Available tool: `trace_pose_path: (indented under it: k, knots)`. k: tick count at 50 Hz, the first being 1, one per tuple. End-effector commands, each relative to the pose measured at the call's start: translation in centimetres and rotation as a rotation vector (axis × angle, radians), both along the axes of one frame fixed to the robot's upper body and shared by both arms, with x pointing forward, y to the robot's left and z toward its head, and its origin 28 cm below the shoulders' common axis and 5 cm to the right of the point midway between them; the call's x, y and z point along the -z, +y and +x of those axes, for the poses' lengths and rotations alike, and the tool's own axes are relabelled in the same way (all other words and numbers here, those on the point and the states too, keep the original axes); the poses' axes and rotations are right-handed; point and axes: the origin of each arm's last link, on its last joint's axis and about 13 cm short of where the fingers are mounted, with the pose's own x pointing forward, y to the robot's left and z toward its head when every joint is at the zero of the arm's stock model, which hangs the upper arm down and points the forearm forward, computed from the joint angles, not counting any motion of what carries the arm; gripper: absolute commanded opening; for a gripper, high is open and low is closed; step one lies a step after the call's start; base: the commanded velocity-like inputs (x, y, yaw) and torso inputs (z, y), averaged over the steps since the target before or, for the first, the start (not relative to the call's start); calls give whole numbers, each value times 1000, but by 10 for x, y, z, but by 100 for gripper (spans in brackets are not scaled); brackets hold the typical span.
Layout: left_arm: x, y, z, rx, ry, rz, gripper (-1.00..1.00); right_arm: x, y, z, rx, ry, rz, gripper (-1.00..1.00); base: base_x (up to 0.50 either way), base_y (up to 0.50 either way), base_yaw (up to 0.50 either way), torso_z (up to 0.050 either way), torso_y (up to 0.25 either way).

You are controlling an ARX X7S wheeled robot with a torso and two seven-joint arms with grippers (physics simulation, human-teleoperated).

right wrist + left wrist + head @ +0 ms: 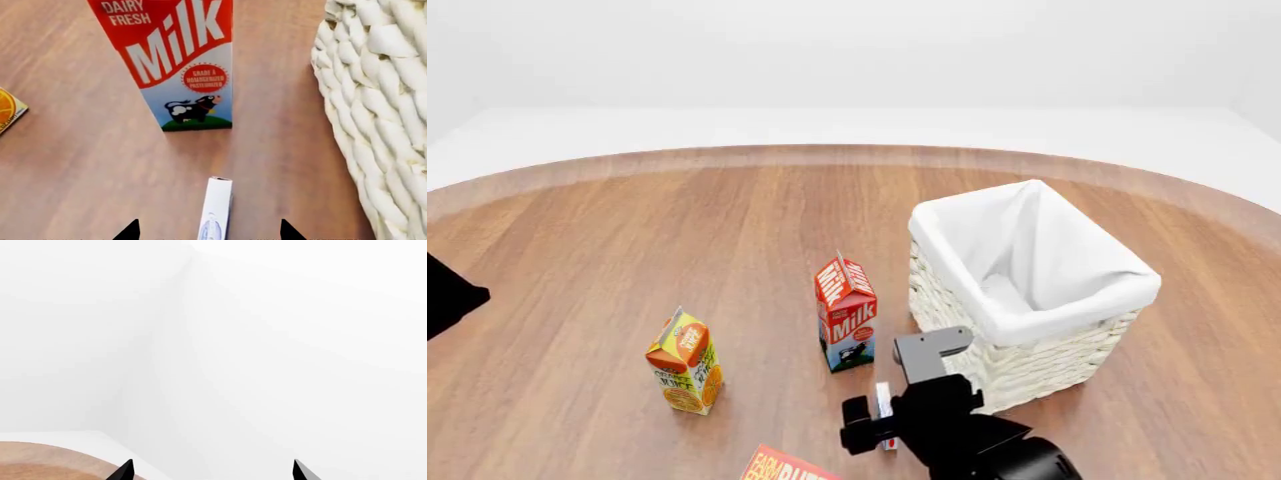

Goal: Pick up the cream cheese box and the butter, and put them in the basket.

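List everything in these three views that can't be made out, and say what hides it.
- Butter: head view's lower edge cuts off most of it.
- Cream cheese box: seen edge-on in the right wrist view, label unreadable; in the head view the right gripper covers most of it.
- Left gripper: only two fingertips show; the head view shows just a dark part of that arm.
- Basket: its walls hide its floor.

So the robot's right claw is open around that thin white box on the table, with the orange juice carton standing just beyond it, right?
Not quite. The carton just beyond the cream cheese box is the red-and-white milk carton, as the right wrist view shows. The orange juice carton stands further off to the side. The right gripper is indeed open, but still above the box on the table.
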Motion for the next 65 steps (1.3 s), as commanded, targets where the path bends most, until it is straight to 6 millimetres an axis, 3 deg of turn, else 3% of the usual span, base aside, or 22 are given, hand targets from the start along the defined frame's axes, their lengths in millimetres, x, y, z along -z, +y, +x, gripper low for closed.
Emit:
trace_pose_path:
  k: [1, 65]
  knots:
    - [0, 0, 0, 0, -1, -1, 100, 6, 2, 0, -3, 13, -5, 100, 0, 0, 0, 0, 0]
    - [-1, 0, -1, 0, -2, -1, 100, 26, 3, -3, -18, 53, -20, 100, 0, 0, 0, 0, 0]
